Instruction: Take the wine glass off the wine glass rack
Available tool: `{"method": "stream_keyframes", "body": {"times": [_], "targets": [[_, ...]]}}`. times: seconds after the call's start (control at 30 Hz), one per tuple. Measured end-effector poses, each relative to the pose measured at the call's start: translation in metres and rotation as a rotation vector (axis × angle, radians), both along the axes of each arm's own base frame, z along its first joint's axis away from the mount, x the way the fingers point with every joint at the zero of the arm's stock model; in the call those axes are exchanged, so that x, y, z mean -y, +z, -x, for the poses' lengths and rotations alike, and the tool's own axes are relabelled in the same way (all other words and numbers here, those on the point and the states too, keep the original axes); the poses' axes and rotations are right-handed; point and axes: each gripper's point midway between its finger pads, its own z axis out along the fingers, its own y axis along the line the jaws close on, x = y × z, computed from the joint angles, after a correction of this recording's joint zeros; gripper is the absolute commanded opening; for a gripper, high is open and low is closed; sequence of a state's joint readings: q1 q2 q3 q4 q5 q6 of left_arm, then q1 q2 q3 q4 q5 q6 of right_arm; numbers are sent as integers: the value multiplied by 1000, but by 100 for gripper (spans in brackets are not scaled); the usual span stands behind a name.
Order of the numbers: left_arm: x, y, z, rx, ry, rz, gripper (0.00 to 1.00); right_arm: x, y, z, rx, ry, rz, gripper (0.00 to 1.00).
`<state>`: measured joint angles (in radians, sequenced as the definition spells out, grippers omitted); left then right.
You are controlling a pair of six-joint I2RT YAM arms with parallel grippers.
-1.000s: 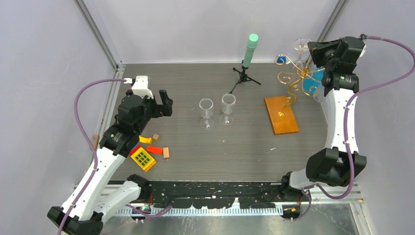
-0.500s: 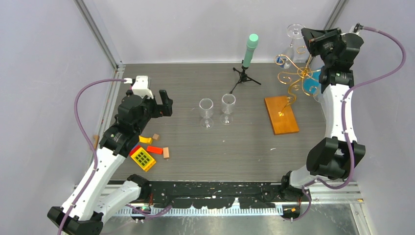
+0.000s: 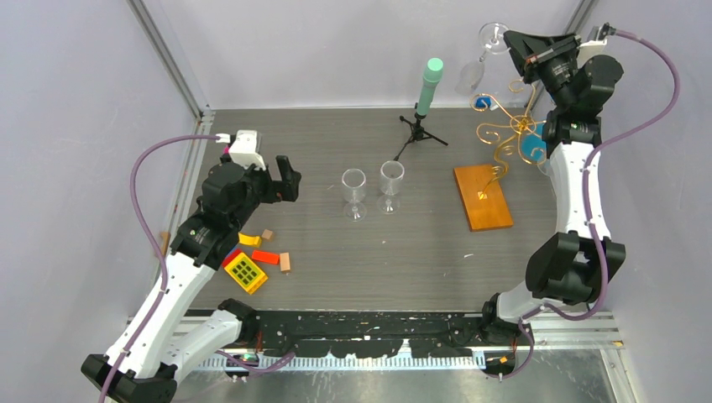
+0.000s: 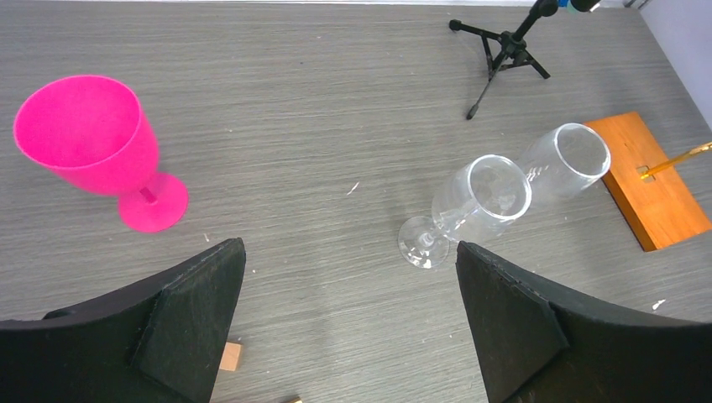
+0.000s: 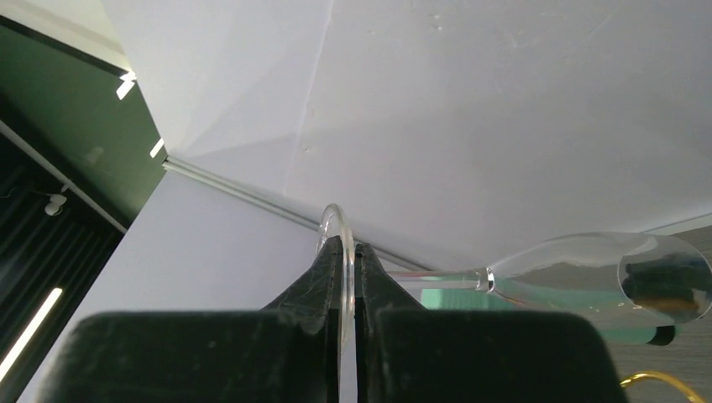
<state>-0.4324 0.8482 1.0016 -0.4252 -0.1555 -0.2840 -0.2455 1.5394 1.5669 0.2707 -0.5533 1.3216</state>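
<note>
Wine glass [image 5: 579, 273] pinched at foot rim by closed right gripper [image 5: 347, 245], lying sideways, high beside wine glass rack [image 3: 506, 132]. Risk: slip from thin grip, fall onto rack. Left gripper [image 4: 348, 252] spread, idle.

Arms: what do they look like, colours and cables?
The left arm and right arm have white shells and black joints, each with a purple cable looping to the wrist. The left hand and right hand are black, with wedge-shaped fingers.
</note>
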Motion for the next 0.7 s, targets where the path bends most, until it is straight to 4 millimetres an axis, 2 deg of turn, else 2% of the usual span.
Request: {"method": "stream_keyframes", "body": {"times": [0.1,0.2,0.3,0.4,0.47,0.57,0.63,0.7], "targets": [[3,0,1,-1,-17,6,100,-10,12,13,17,28,-6,0],[7,1,2,-3,-37,13,100,-27,33,36,58,58,-2,0],[11,1,4,-6,-61,21,100,-54,56,69,100,94,14,0],[15,1,6,-9,-83,34,100,-89,72,113,120,143,44,0],[18,2,7,-11,-97,47,100,-107,77,140,126,178,59,0],[23,4,9,-8,-119,64,100,-122,78,178,117,202,75,0],[26,6,10,-5,-135,75,100,-130,74,193,108,223,75,0],[30,9,11,-2,-154,95,100,-137,62,203,74,245,70,0]]}}
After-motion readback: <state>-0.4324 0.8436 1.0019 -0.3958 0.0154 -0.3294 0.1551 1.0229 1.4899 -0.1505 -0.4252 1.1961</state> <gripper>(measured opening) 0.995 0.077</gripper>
